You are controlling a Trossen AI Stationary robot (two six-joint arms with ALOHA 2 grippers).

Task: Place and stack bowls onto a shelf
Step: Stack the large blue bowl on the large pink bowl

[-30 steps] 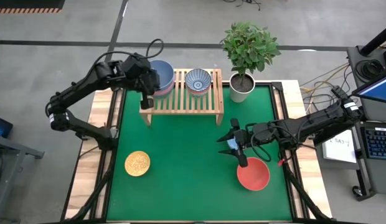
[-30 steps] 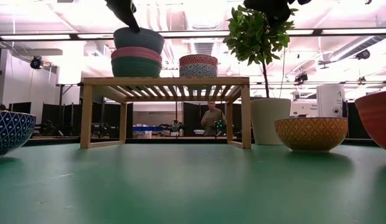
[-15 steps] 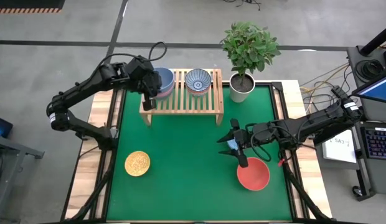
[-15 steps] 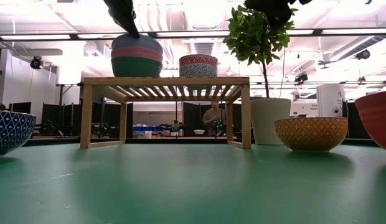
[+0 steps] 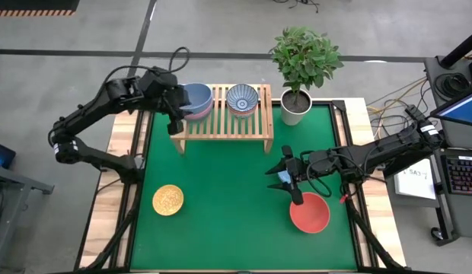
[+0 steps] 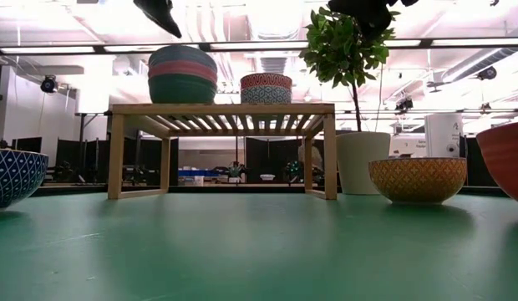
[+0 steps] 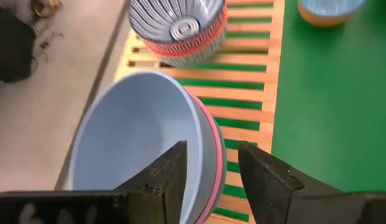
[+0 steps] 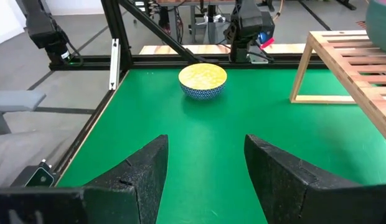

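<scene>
Shelf [image 5: 221, 122]: light-wood slatted rack at the far side of the green tabletop [image 5: 228, 190]; the reference for every entry below.

Bowl stack [image 5: 195, 100]: on the shelf's left end; blue-grey bowl [image 7: 140, 140] on top, pink bowl [image 6: 182, 71] under it, teal bowl [image 6: 182, 89] at the base.

Blue-white patterned bowl [image 5: 242, 99]: on the shelf, just right of the stack, seated in an orange-banded bowl [image 6: 266, 82].

Yellow bowl [image 5: 168, 199]: on the tabletop, well in front of the shelf's left end.

Red bowl [image 5: 310, 212]: on the tabletop, in front of and right of the shelf.

Potted plant [image 5: 301, 68]: just beside the shelf's right end.

Left gripper [image 5: 175, 122]: at the shelf's left end, above the stack's rim; jaws apart, holding nothing.

Right gripper [image 5: 280, 176]: in front of the shelf's right end, near the red bowl; jaws wide apart, empty.
</scene>
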